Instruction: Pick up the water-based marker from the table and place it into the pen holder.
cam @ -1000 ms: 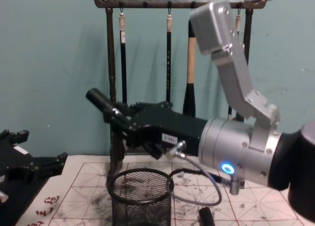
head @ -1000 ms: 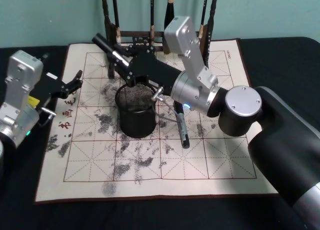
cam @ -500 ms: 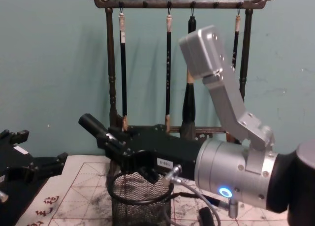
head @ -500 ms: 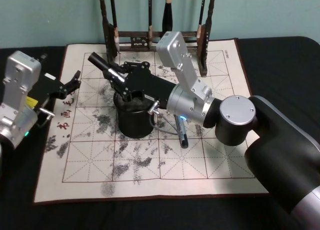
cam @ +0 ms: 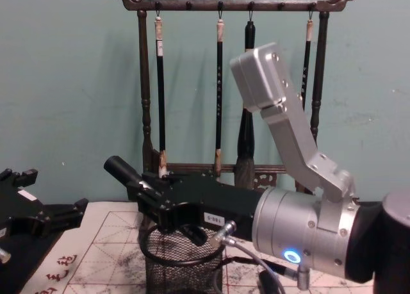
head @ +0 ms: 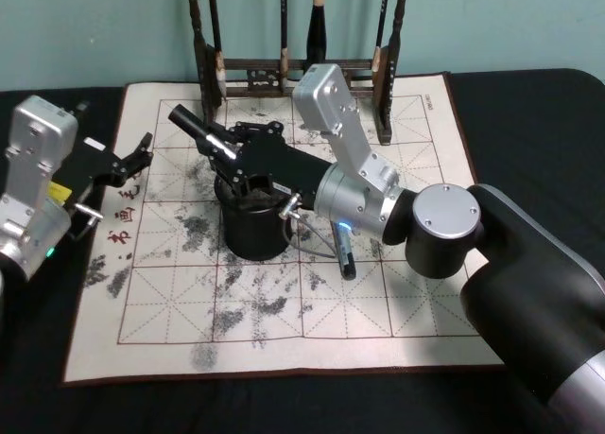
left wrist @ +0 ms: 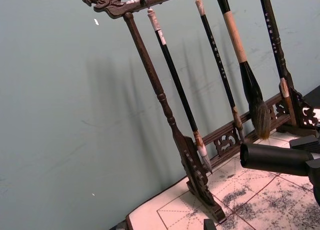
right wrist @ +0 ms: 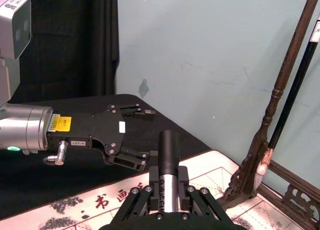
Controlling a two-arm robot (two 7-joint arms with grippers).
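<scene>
Right gripper [head: 227, 148], clamped on the water-based marker [head: 194, 128], has sunk to just above the pen holder [head: 250, 234] — the marker, still tilted, nears insertion; left gripper [head: 142, 153] idles open at the left edge of the table [head: 529, 103].

matt wire-mesh pen holder [head: 251, 234], dark wooden rack [cam: 145, 82]

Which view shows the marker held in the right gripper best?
Right wrist view: the marker shows close up, clamped in the right gripper. Head and chest views show it jutting from the gripper above the pen holder; left wrist view shows its dark end.
</scene>
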